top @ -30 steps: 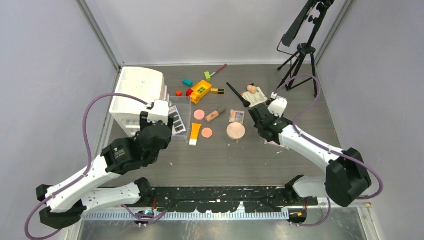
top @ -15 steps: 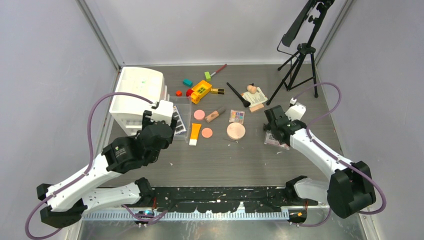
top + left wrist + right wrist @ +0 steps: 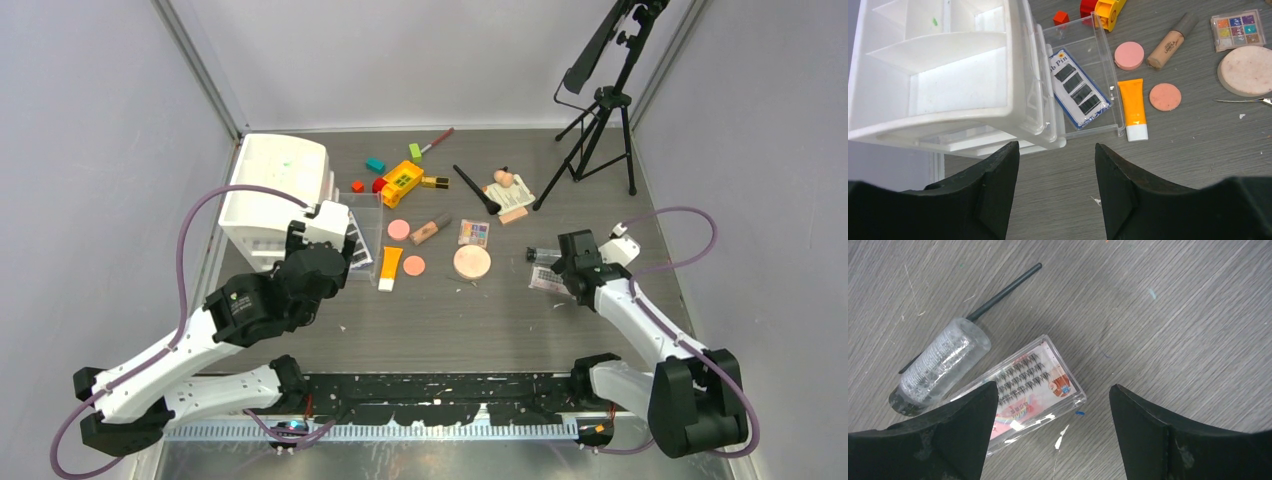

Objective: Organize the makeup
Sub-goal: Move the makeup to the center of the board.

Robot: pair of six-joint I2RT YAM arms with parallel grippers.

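Observation:
The makeup lies mid-table: orange tube [image 3: 389,268], pink compact [image 3: 399,229], small peach compact [image 3: 414,265], large peach compact [image 3: 472,262], beige tube [image 3: 430,231], eyeshadow palette [image 3: 473,233], black brush [image 3: 476,189], lipstick [image 3: 435,182] and red pencil [image 3: 437,140]. My left gripper [image 3: 1055,147] is open and empty, just short of the clear drawer [image 3: 1108,60], which is pulled out of the white organizer [image 3: 938,65] and holds a hairpin card [image 3: 1078,87]. My right gripper [image 3: 1053,390] is open and empty above a clear lash box [image 3: 1033,385], next to a clear tube [image 3: 940,367].
A yellow-and-red toy brick [image 3: 400,180] and small teal, green and red blocks sit at the back. A card with a sponge [image 3: 508,188] lies beside the brush. A tripod [image 3: 600,110] stands at the back right. Thin tweezers [image 3: 1243,100] lie near the large compact.
My right arm has swung from beside the brush and card to the right and nearer, ending over the lash box and clear tube. The left arm has not moved.

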